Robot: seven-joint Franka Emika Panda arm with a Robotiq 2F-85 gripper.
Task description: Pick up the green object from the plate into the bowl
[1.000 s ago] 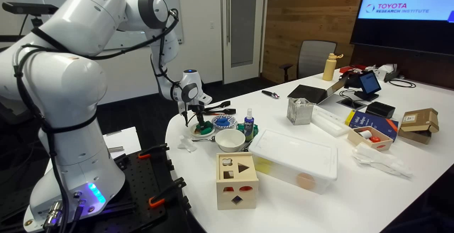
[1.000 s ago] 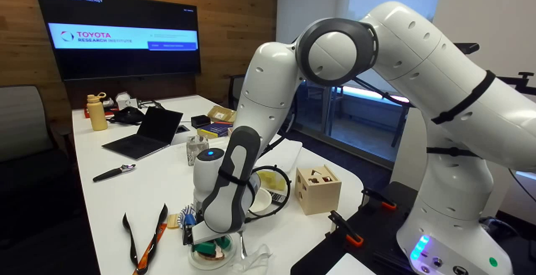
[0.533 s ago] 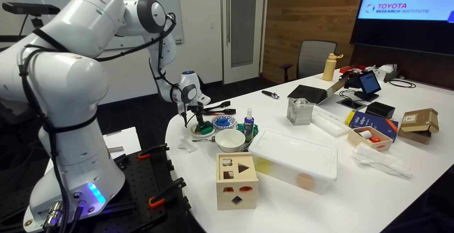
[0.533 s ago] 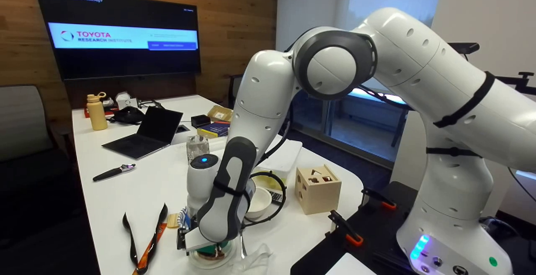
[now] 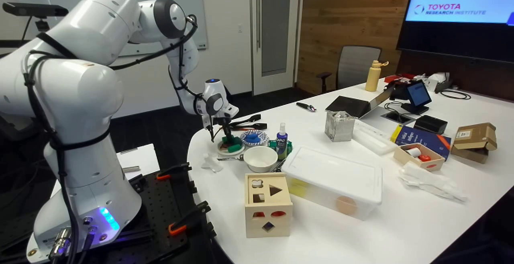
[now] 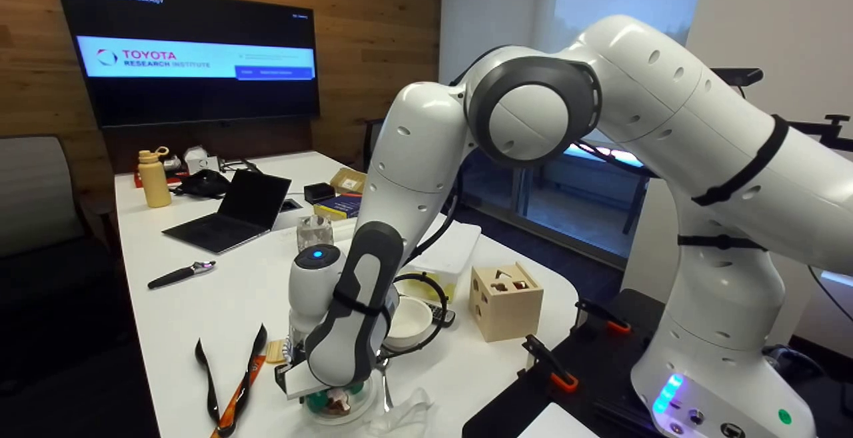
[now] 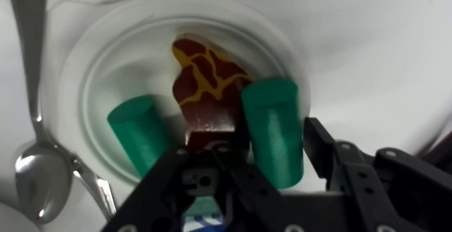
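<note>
Gripper looks clamped on the right green block in wrist view. Probably light, stiff, kinda slick; hold mid-length.

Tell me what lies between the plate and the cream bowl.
In the wrist view, a spoon and a second metal utensil, its kind unclear, lie between the plate and the cream bowl, whose edge shows at the bottom left.

spoon: glossy metal. cylinders: smooth, faint sheen. plate: smooth. bowl: smooth. sorter box: smooth matt wood. bin: translucent plastic.
</note>
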